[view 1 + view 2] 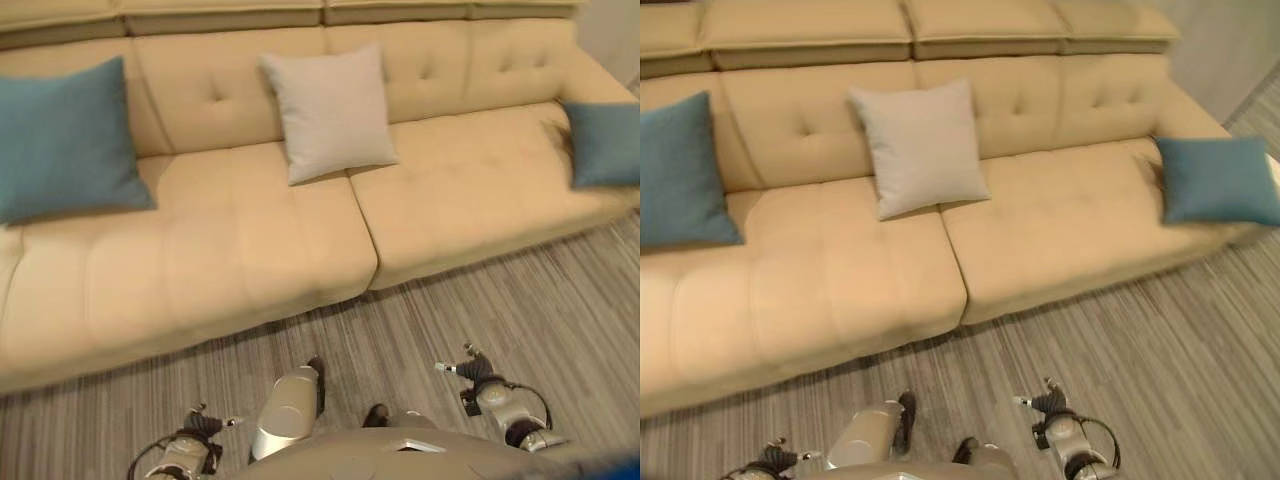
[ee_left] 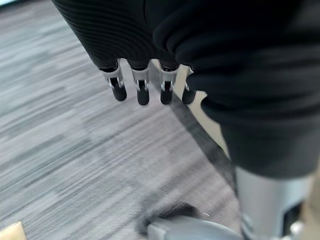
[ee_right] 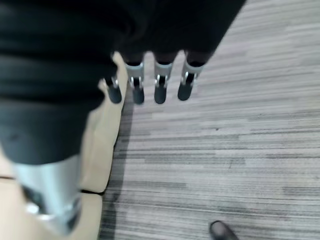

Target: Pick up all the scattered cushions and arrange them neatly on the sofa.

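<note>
I see my left robot hand (image 2: pixel 150 87) and right robot hand (image 3: pixel 150 87) hanging relaxed, holding nothing. Two teal cushions (image 1: pixel 62 135) (image 1: pixel 1218 180) and a grey cushion (image 1: pixel 330 112) rest on the sofa (image 1: pixel 230 250); striped floor (image 1: pixel 480 310) lies nearer.

Left cushion (image 1: pixel 62 140): blue, leaning on sofa (image 1: pixel 200 260) backrest.
Middle cushion (image 1: pixel 330 112): light grey, upright against backrest.
Right cushion (image 1: pixel 1218 180): blue, lying at sofa's right end.
</note>
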Controlling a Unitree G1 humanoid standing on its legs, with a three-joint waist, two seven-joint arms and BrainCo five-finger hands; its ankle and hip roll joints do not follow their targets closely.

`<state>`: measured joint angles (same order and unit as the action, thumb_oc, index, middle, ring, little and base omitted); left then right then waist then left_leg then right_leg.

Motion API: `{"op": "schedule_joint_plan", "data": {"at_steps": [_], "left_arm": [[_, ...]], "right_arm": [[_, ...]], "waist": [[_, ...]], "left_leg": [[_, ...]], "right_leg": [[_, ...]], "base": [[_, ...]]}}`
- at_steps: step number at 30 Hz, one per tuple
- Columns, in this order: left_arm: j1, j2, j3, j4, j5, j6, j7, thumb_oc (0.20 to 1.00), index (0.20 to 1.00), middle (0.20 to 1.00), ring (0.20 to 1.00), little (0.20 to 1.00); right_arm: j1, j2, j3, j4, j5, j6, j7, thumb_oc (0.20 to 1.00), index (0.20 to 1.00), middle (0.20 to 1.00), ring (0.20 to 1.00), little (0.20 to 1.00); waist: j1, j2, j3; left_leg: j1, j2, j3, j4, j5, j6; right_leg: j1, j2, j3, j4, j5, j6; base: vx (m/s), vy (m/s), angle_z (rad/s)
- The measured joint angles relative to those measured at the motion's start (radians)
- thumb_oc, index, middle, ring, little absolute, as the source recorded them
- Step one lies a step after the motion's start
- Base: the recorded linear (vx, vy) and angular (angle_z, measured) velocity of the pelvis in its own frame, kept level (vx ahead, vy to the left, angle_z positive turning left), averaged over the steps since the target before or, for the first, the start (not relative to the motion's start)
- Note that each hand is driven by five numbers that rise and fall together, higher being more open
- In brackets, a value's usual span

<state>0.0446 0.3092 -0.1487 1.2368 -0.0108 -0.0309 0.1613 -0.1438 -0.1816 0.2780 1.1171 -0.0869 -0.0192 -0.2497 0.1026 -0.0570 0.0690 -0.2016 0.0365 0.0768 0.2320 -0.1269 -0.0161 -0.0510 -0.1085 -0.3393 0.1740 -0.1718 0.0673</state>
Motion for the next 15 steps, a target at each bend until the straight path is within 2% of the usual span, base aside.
{"op": "schedule_joint_plan", "data": {"at_steps": [1, 2, 3, 5, 7, 8, 11, 12, 14, 15], "left_arm": [[-0.013, -0.004, -0.002, -0.019, 0.000, -0.008, 0.004, 1.000, 1.000, 1.000, 1.000, 1.000], [-0.024, -0.017, -0.012, -0.049, 0.000, -0.020, 0.005, 1.000, 1.000, 1.000, 1.000, 1.000], [-0.029, -0.040, -0.032, -0.077, 0.000, -0.025, 0.007, 1.000, 1.000, 1.000, 1.000, 1.000], [-0.033, -0.059, -0.040, -0.077, 0.000, -0.025, 0.009, 1.000, 1.000, 1.000, 1.000, 1.000], [-0.030, -0.072, -0.044, -0.070, 0.000, -0.021, 0.010, 1.000, 1.000, 1.000, 1.000, 1.000], [-0.020, -0.076, -0.047, -0.064, 0.000, -0.018, 0.010, 1.000, 1.000, 1.000, 1.000, 1.000], [0.000, -0.083, -0.048, -0.062, 0.000, -0.015, 0.011, 1.000, 1.000, 1.000, 1.000, 1.000], [-0.007, -0.085, -0.049, -0.063, 0.000, -0.016, 0.011, 1.000, 1.000, 1.000, 1.000, 1.000], [-0.008, -0.087, -0.058, -0.062, 0.000, -0.016, 0.011, 1.000, 1.000, 1.000, 1.000, 1.000], [-0.006, -0.090, -0.073, -0.062, -0.001, -0.016, 0.011, 1.000, 1.000, 1.000, 1.000, 1.000]], "right_arm": [[0.017, 0.023, 0.005, -0.040, -0.009, -0.010, 0.003, 1.000, 1.000, 1.000, 1.000, 1.000], [0.026, 0.032, 0.005, -0.059, -0.016, -0.012, 0.002, 1.000, 1.000, 1.000, 1.000, 1.000], [0.032, 0.029, 0.000, -0.046, -0.016, -0.009, 0.001, 1.000, 1.000, 1.000, 1.000, 1.000], [0.052, 0.022, -0.002, -0.030, -0.016, -0.009, -0.001, 1.000, 1.000, 1.000, 1.000, 1.000], [0.076, 0.012, -0.013, -0.028, -0.016, -0.009, -0.006, 1.000, 1.000, 1.000, 1.000, 1.000], [0.101, 0.007, -0.020, -0.018, -0.015, -0.007, -0.011, 1.000, 1.000, 1.000, 1.000, 1.000], [0.126, -0.008, -0.037, -0.013, -0.004, -0.006, -0.026, 1.000, 1.000, 1.000, 1.000, 1.000], [0.130, -0.011, -0.044, -0.010, -0.002, -0.008, -0.032, 1.000, 1.000, 1.000, 1.000, 1.000], [0.132, -0.011, -0.042, -0.004, -0.002, -0.009, -0.040, 1.000, 1.000, 1.000, 1.000, 1.000], [0.131, -0.008, -0.040, -0.002, -0.002, -0.009, -0.042, 1.000, 1.000, 1.000, 1.000, 1.000]], "waist": [[-0.031, -0.003, -0.009], [-0.044, 0.003, -0.011], [-0.046, 0.024, -0.023], [-0.058, 0.060, -0.039], [-0.064, 0.087, -0.031], [-0.081, 0.111, -0.022], [-0.100, 0.135, -0.030], [-0.109, 0.142, -0.024], [-0.109, 0.138, -0.018], [-0.109, 0.130, -0.009]], "left_leg": [[0.034, -0.020, 0.002, -0.084, 0.030, -0.010], [0.063, -0.033, 0.009, -0.144, 0.053, -0.025], [0.083, -0.039, 0.028, -0.203, 0.066, -0.045], [0.088, -0.041, 0.029, -0.234, 0.077, -0.046], [0.102, -0.040, 0.035, -0.248, 0.107, -0.040], [0.119, -0.036, 0.038, -0.251, 0.130, -0.034], [0.116, -0.025, 0.039, -0.251, 0.135, -0.036], [0.110, -0.011, 0.042, -0.233, 0.149, -0.039], [0.108, 0.012, 0.048, -0.190, 0.150, -0.041], [0.109, 0.017, 0.044, -0.168, 0.155, -0.058]], "right_leg": [[0.003, -0.002, 0.033, -0.030, 0.001, 0.004], [0.005, -0.006, 0.046, -0.045, 0.024, -0.003], [0.004, -0.009, 0.062, -0.069, 0.038, -0.001], [0.007, -0.004, 0.068, -0.102, 0.052, 0.008], [0.014, -0.002, 0.079, -0.108, 0.073, 0.005], [0.027, 0.002, 0.080, -0.111, 0.091, 0.002], [0.024, 0.012, 0.081, -0.105, 0.101, -0.004], [0.023, 0.024, 0.081, -0.101, 0.101, -0.007], [0.018, 0.039, 0.083, -0.068, 0.080, -0.041], [0.009, 0.040, 0.090, -0.051, 0.068, -0.059]], "base": [[0.02, -0.075, 0.48], [0.01, -0.084, 0.40], [0.00, -0.074, 0.10], [-0.01, -0.073, -0.10], [-0.01, -0.048, -0.17], [-0.02, -0.054, -0.13], [-0.05, -0.049, -0.07], [-0.04, -0.043, -0.04], [-0.05, -0.007, -0.11], [-0.04, 0.006, -0.44]]}}
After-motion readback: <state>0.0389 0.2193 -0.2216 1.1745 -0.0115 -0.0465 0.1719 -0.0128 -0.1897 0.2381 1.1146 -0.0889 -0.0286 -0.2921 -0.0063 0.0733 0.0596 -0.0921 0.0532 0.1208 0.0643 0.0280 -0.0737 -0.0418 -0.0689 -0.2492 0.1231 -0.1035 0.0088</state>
